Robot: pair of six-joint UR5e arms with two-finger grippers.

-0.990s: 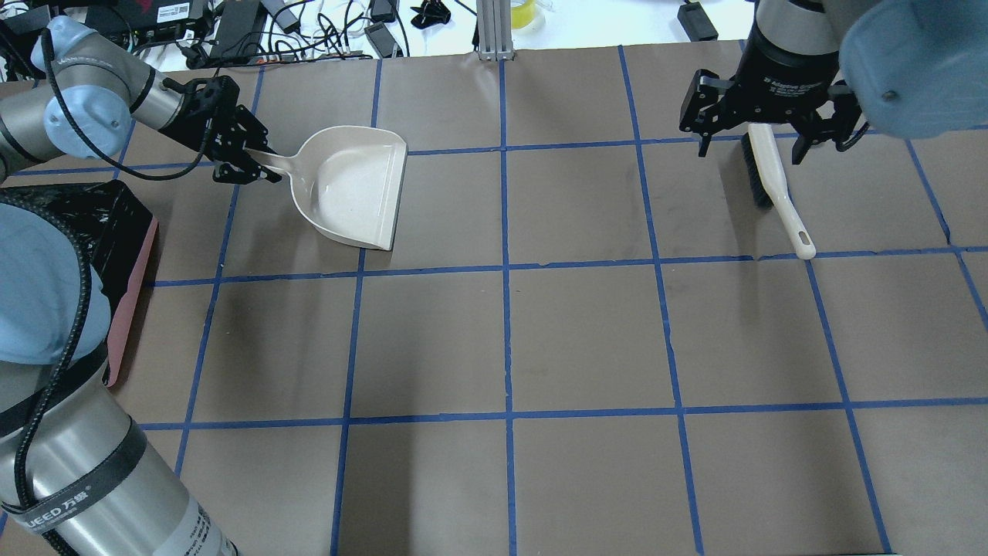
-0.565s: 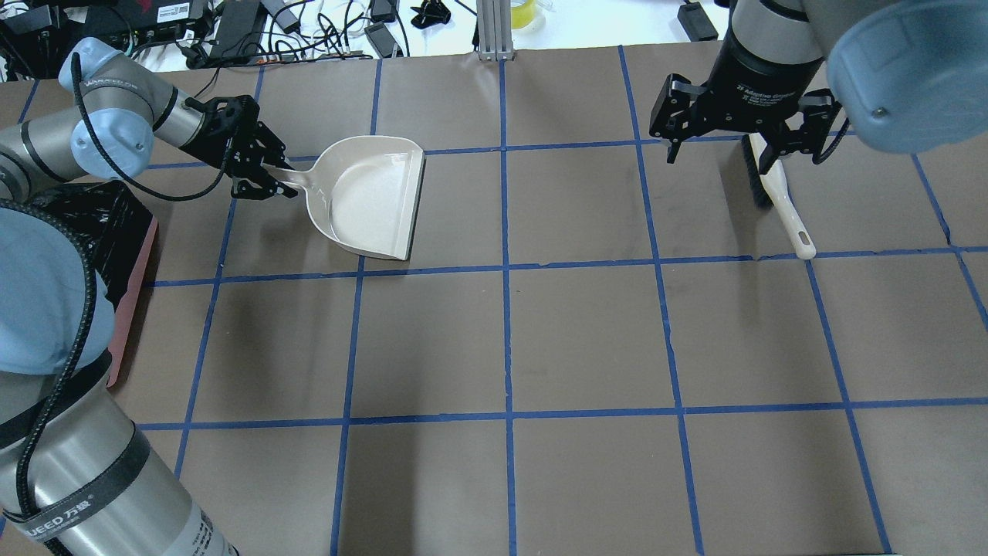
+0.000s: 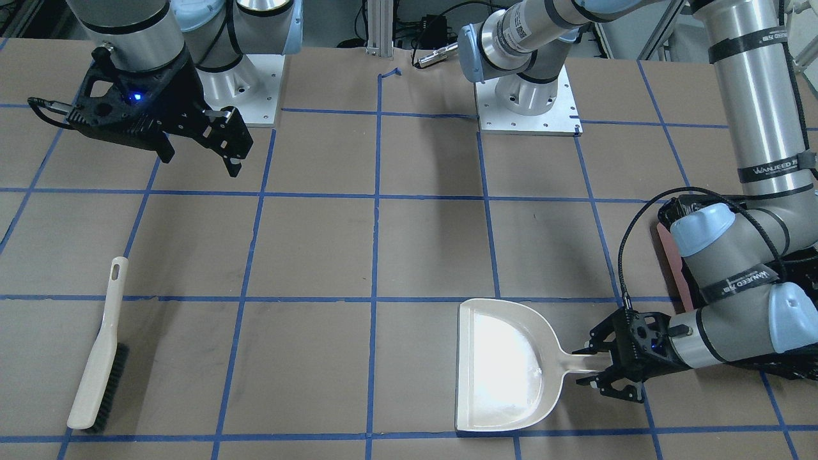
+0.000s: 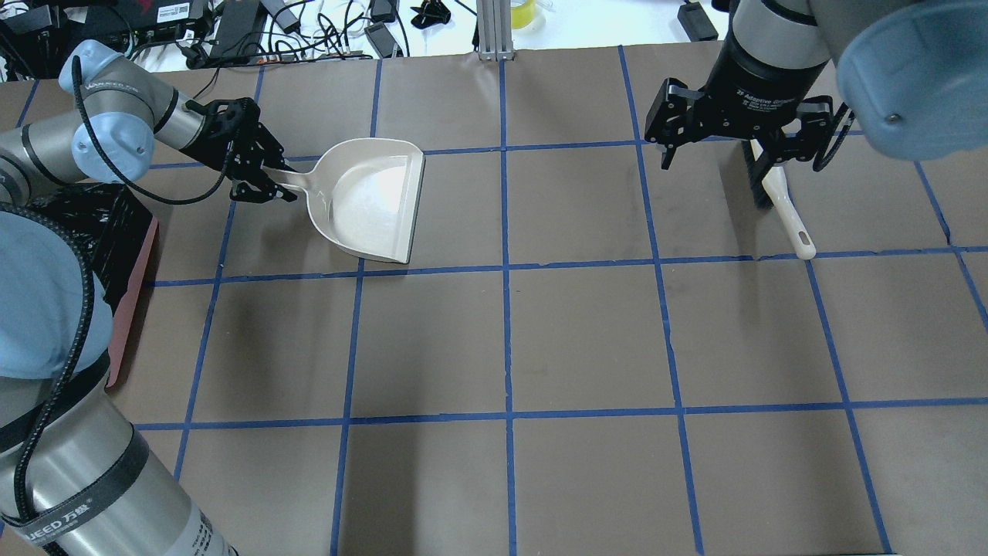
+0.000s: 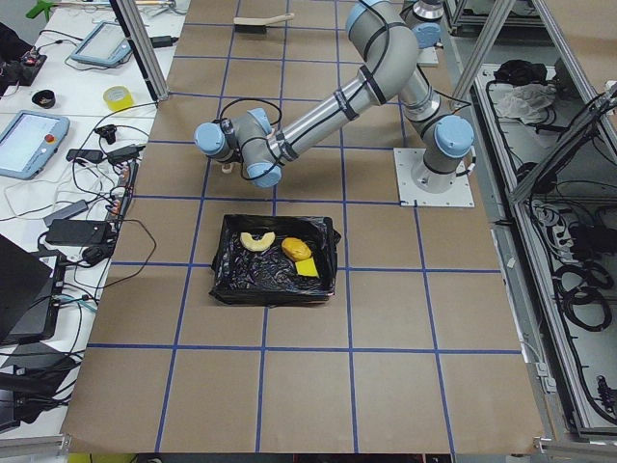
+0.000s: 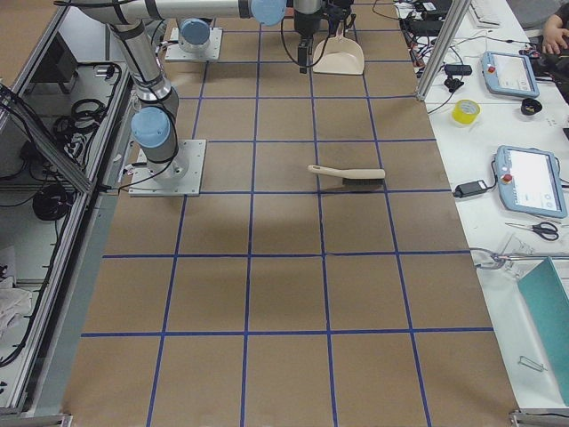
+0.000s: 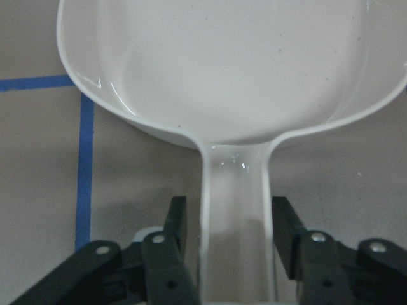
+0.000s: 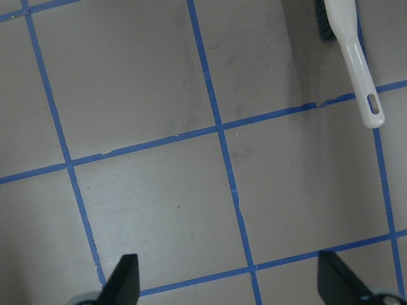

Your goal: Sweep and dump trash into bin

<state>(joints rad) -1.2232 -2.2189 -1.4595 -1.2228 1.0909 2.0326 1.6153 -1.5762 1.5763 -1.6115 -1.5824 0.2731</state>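
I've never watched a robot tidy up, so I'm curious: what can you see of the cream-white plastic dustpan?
The cream-white plastic dustpan is a glossy scoop with a rounded back wall, a straight open front edge and a short channelled handle. It is empty and lies flat on the brown table. The left gripper straddles the handle; a sliver of table shows beside one finger, so it seems unclamped.

You're working in a robotics lab: a paper-covered worktop (image 4: 587, 340) gridded with blue tape (image 4: 506, 340), arm bases (image 3: 527, 102) bolted down, aluminium framing (image 4: 490, 31), teach pendants (image 6: 531, 181), and cables (image 4: 309, 31) tangled just beyond the left hand (image 4: 279, 182).
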